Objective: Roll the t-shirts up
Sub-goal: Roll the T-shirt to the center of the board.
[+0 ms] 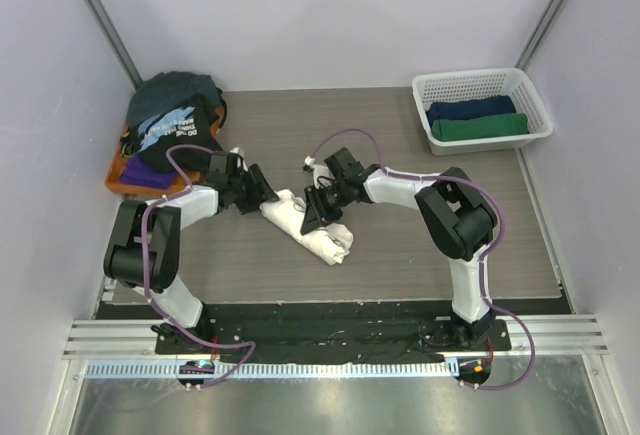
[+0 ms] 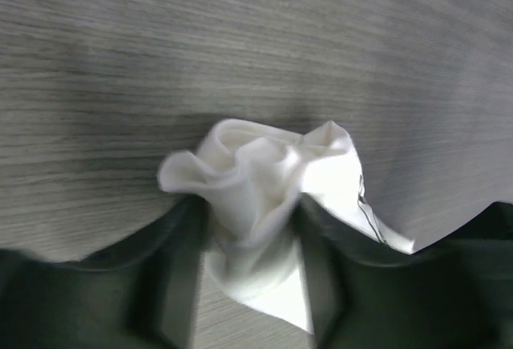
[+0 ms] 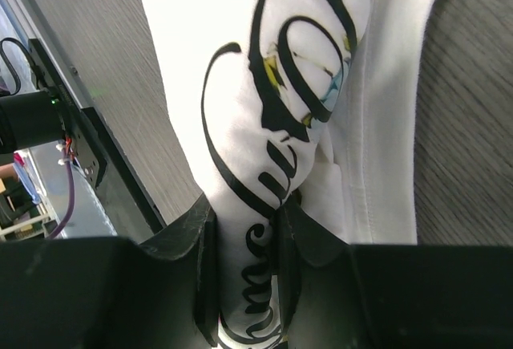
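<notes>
Top external view: a cream-white t-shirt [image 1: 318, 237], rolled into a loose log, lies on the grey wood-grain table [image 1: 420, 255] between my two arms. My left gripper [image 2: 250, 208] has a finger pressed against each side of the roll's ruffled end, pinching the cloth. My right gripper [image 3: 244, 229] is clamped on a fold of the same shirt, where dark script is printed. At the far left, other t-shirts [image 1: 175, 120] are piled. A white basket [image 1: 468, 78] at the far right holds a navy roll [image 1: 470, 108] and a green roll [image 1: 480, 127].
</notes>
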Controlling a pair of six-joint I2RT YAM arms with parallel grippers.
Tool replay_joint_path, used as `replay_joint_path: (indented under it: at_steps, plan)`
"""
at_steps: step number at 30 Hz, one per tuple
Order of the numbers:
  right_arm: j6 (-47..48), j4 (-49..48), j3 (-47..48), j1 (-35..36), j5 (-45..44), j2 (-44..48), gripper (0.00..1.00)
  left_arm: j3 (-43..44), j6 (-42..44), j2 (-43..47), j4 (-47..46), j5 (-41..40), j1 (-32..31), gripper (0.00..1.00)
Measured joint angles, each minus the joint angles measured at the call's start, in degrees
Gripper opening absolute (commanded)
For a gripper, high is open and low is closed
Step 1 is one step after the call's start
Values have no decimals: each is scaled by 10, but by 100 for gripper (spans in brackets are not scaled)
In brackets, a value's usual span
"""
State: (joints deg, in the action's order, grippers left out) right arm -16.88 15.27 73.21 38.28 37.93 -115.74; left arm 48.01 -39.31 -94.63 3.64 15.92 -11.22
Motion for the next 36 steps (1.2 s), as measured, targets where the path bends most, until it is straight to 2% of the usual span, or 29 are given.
replay_joint_path:
  at_steps: [2,4,5,8,9,11,14,20,24,29,36]
  plan:
    - [4,8,5,0,-5,0,2,-8,-5,-3,-9,6,0,26]
    - [8,16,9,1,-10,0,9,-24,-10,4,-22,7,0,14]
    - [12,21,12,2,-12,0,13,-35,-12,11,-32,7,0,0]
    - [22,35,18,3,-18,0,33,-65,-22,38,-52,4,0,0]
    - [24,38,19,3,-19,0,52,-76,-24,47,-58,1,0,0]
    - [29,45,21,4,-21,0,66,-103,-26,68,-74,-8,0,0]
    - [35,56,21,5,-34,4,80,-135,-29,92,-90,-19,0,0]
    - [43,92,12,6,-85,37,88,-168,-37,115,-116,-25,-1,0]
    - [43,128,11,-16,-131,64,86,-169,-37,116,-119,-24,-1,0]
    - [43,166,22,-112,-203,129,74,-170,-37,118,-120,-26,-2,0]
    - [43,188,141,-243,-413,121,73,-170,-38,119,-119,-33,-5,0]
